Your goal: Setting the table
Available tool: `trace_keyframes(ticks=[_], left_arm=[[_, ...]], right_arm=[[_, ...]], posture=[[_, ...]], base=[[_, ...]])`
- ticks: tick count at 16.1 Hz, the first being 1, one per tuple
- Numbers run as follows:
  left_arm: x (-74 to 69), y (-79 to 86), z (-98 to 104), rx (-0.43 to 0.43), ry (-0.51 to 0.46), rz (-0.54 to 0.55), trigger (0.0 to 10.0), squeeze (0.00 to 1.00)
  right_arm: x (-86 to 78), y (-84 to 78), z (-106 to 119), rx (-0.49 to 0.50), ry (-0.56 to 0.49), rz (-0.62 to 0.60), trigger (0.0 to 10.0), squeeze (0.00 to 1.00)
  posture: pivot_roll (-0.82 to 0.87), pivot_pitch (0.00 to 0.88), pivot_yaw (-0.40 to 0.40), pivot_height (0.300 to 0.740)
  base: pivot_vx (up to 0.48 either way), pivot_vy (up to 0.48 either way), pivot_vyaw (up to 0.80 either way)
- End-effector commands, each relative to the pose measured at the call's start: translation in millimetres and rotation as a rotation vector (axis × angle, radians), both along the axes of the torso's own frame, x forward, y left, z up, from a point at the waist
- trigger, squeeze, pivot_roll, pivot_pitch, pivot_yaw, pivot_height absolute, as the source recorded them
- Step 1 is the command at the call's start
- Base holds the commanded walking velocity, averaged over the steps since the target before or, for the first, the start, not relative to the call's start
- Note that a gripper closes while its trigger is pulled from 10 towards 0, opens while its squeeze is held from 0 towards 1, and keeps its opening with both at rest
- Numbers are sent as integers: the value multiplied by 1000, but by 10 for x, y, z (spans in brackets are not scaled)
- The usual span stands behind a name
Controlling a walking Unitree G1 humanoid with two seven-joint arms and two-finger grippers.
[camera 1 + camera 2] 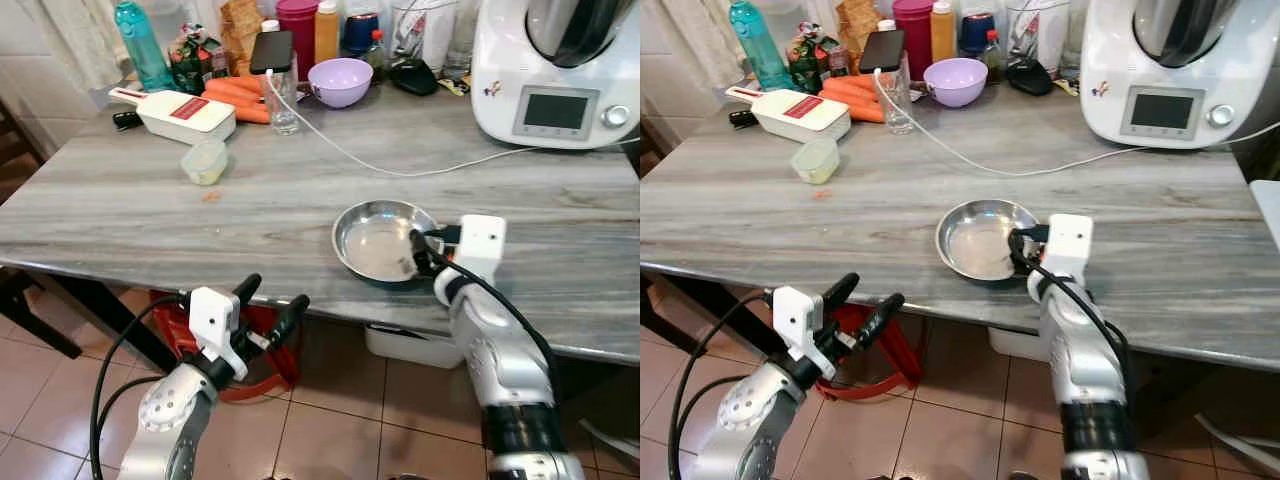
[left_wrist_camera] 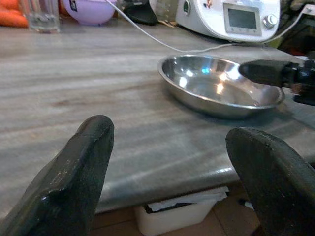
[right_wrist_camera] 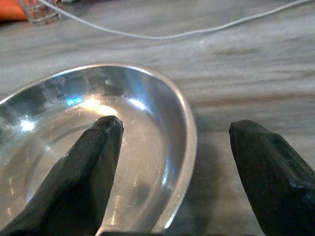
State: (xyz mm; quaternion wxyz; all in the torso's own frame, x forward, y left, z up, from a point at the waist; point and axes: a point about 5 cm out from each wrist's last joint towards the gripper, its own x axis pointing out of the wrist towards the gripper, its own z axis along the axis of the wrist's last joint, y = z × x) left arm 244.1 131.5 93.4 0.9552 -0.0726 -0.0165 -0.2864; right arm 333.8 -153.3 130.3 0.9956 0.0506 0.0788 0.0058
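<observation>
The right gripper (image 3: 172, 177), jaws spread astride the steel bowl's (image 1: 380, 238) rim, could nudge it off the near table (image 1: 150, 200) edge.

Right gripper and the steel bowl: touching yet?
Cannot tell. In the right wrist view the open right gripper straddles the steel bowl rim, one finger inside, one outside; neither contact nor a gap shows plainly.

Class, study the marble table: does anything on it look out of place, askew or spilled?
Yes. A white cable trails loose across the grey marble table from a phone propped on a glass. A small orange scrap lies stray near the pale lidded tub. The round steel bowl sits close to the front edge, its rim between the right claw's open fingers.
</observation>
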Motion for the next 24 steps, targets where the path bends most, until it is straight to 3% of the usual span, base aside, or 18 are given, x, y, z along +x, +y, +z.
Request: trace_keyframes(ticks=[1,4,5,6,13,24], left_arm=[[-17,4,12,7,-4,-10,10000,0],[-20,2,11,5,-1,-11,10000,0],[-22,0,10,5,-1,-13,10000,0],[-23,-2,8,4,0,-17,10000,0],[-45,-15,-7,-5,8,-51,10000,0],[6,-8,11,-1,1,-56,10000,0]], right_arm=[[49,68,-18,17,25,28,10000,0],[122,83,-43,39,41,30,10000,0],[143,89,-47,50,46,35,2627,0],[164,82,-56,35,60,38,0,0],[166,-75,-91,55,106,-31,0,0],[25,-246,-57,61,131,-99,0,0]], posture=[[-108,111,66,740],[-105,112,65,740],[-105,112,65,740],[-105,112,65,740],[-105,116,66,740],[-117,105,73,740]], base=[[0,0,0],[0,0,0],[0,0,0],[0,0,0],[0,0,0],[0,0,0]])
